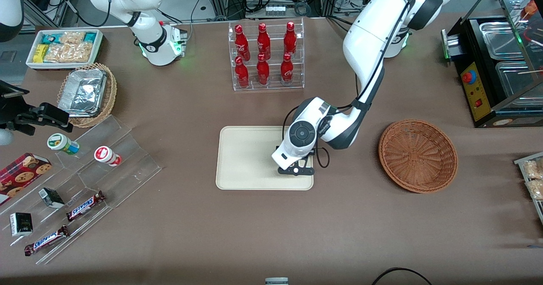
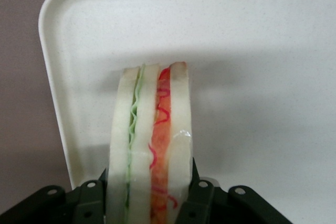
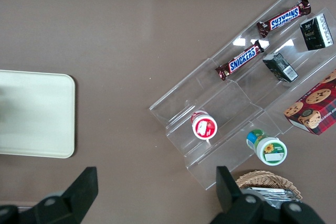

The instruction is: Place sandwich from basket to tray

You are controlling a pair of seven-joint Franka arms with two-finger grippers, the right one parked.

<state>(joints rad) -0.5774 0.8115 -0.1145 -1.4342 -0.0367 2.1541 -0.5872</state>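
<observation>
Over the tray (image 1: 250,157), toward its three-o'clock end, the claw (image 2: 149,203) grips the sandwich (image 2: 149,140) upright; best lower it until it rests, then release gently.

Free room and obstacles: the gripper (image 1: 297,169) hangs low over the tray (image 1: 246,157) at its edge nearest the basket (image 1: 418,155), jaws shut on the sandwich (image 2: 152,140), and the bare tray floor fills the frame centre. The brown surface (image 1: 348,217) between tray and basket, right of centre, lies open. At upper centre the bottle rack (image 1: 266,56) stands well apart from the tray.
</observation>
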